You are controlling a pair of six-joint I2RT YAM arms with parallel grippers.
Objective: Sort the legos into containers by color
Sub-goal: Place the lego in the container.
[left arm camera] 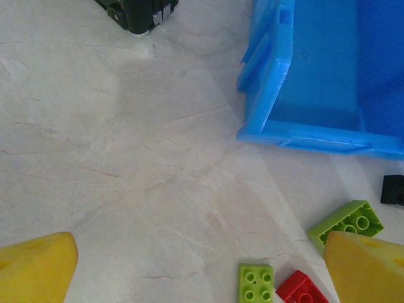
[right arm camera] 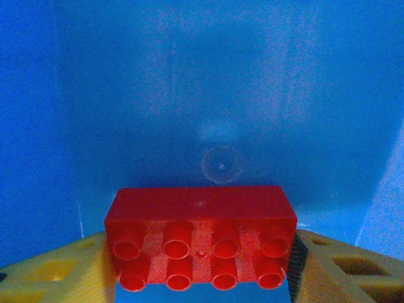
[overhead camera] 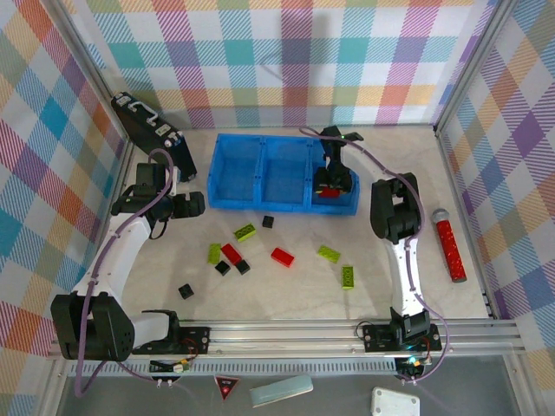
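One red brick [overhead camera: 329, 194] is being released by the right pincer [overhead camera: 331, 184] in the blue tray's [overhead camera: 260, 205] right-end compartment, while loose bricks [overhead camera: 244, 231] lie on the table nearer the left pincer [overhead camera: 194, 205]. From the left wrist, its fingers [left arm camera: 38, 268] are spread wide and empty, with a green brick [left arm camera: 347, 224] ahead to the right. From the right wrist, the red brick's long axis runs finger to finger, the compartment floor [right arm camera: 221, 95] directly beyond it.

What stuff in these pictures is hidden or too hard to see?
- Top view: the right compartment floor, covered by the right hand releasing a red brick.
- Left wrist view: a black brick cut off by the right edge; a green brick partly behind a yellow finger.
- Right wrist view: the blue tray looks blurry.
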